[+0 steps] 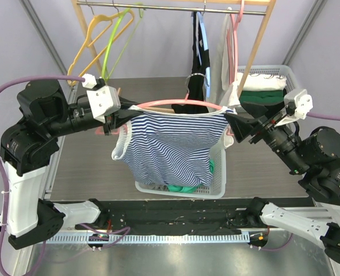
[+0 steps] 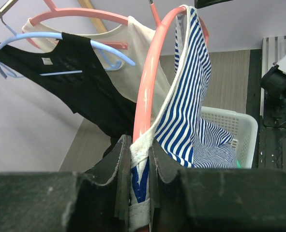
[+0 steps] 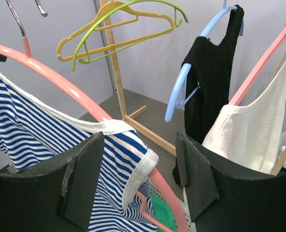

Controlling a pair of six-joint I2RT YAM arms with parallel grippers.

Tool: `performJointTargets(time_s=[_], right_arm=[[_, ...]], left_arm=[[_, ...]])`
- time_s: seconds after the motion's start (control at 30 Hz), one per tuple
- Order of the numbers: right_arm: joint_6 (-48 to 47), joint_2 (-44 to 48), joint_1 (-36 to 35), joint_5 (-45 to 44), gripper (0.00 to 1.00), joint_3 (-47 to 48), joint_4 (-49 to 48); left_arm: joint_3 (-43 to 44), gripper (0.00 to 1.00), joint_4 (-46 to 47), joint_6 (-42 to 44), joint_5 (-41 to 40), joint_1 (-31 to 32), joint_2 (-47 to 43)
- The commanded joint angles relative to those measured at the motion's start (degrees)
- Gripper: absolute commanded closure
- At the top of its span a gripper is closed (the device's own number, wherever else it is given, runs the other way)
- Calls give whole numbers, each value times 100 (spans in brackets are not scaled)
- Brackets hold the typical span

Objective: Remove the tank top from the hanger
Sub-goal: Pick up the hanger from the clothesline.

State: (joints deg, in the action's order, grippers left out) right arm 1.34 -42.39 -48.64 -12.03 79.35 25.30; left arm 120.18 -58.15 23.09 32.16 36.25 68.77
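Note:
A blue-and-white striped tank top (image 1: 167, 146) hangs on a pink hanger (image 1: 178, 103) held in the air above the white basket (image 1: 218, 172). My left gripper (image 1: 113, 122) is shut on the top's left strap (image 2: 139, 159), with the pink hanger (image 2: 145, 92) rising just past the pads. My right gripper (image 1: 232, 126) is open, its pads (image 3: 82, 174) on either side of the top's right strap (image 3: 133, 159) and the hanger's arm (image 3: 65, 87), not closed on them.
A wooden rack (image 1: 175, 7) at the back carries yellow and green empty hangers (image 1: 103, 40), a black top on a blue hanger (image 1: 197, 63) and a cream top on a pink hanger (image 1: 230, 57). A second basket with folded clothes (image 1: 267, 83) stands at the back right. Green cloth (image 1: 184, 187) lies in the near basket.

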Motion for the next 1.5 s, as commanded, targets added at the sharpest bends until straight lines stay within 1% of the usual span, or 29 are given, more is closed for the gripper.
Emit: performJointTargets(time_s=[0.0, 0.17, 0.27, 0.33, 0.4, 0.5, 0.6, 0.67, 0.87, 0.97, 1.0, 1.17, 1.23, 1.27, 1.47], right_arm=[[-108, -6, 4, 69, 32, 99, -429], [6, 81, 4, 61, 32, -165, -491], [207, 283, 4, -106, 32, -394, -500], [357, 459, 4, -369, 32, -674, -509], [471, 784, 4, -528, 27, -1033, -500], [359, 1214, 4, -713, 27, -1447, -473], [17, 1409, 4, -450, 27, -1502, -254], [-152, 1392, 4, -74, 27, -1362, 43], [-907, 1111, 4, 420, 26, -334, 554], [-1074, 918, -14, 991, 25, 280, 904], [-1101, 839, -22, 1480, 25, 378, 1002], [-1259, 84, -31, 2371, 25, 940, 1915], [-1303, -119, -31, 2765, 25, 1082, 2127], [-1312, -329, -31, 2837, 26, 1204, 2276], [-1426, -682, -31, 3067, 30, 1644, 2620]], left_arm=[[58, 100, 287, -24, 211, -57, -118], [85, 100, 287, -68, 264, -83, -118], [93, 100, 296, -77, 273, -100, -118], [102, 100, 313, -68, 238, -109, -136], [163, 100, 322, -33, 203, -136, -136], [286, 100, 304, -50, 203, -153, -127], [330, 100, 313, -129, 299, -179, -127], [339, 100, 269, -191, 474, -188, -118], [322, 100, 85, -376, 1001, -224, -118], [190, 100, 14, -367, 1108, -224, -162], [164, 100, 14, -349, 1125, -232, -162], [269, 100, -56, -297, 1187, -232, -127], [348, 100, -117, -262, 1240, -232, -110], [366, 100, -135, -209, 1257, -232, -101], [489, 100, -442, 2, 1468, -232, -136]])
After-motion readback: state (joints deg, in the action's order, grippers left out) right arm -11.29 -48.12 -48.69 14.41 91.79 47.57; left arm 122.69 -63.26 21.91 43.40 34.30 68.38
